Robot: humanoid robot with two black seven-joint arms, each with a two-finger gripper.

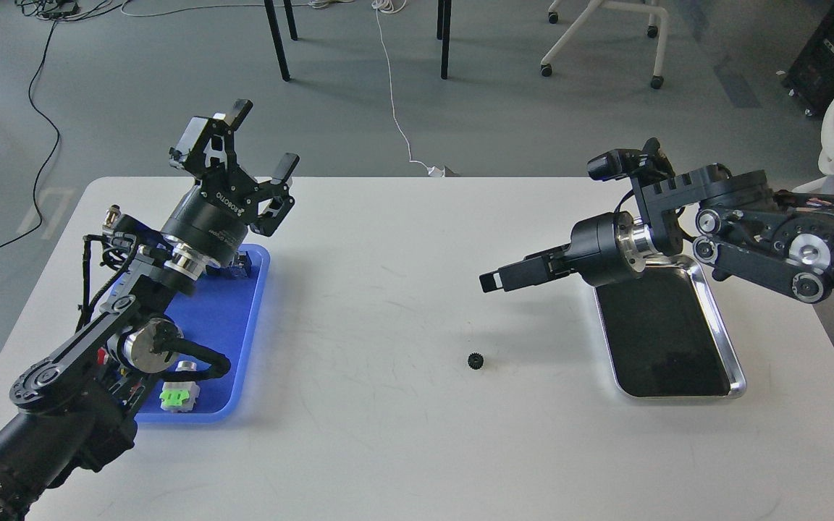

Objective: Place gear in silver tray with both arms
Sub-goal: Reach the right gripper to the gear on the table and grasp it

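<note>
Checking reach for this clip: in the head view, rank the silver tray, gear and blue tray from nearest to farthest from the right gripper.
From the right gripper:
1. Gear, just below it at table centre.
2. Silver tray, to its right.
3. Blue tray, far across on the left.

Left arm enters from lower left, rising obliquely; left gripper points up and away, its two fingers spread well apart, nothing between them. Right arm enters from the right edge, wrist bent; right gripper points left, slanting well downward, side-on; finger separation not discernible.
</note>
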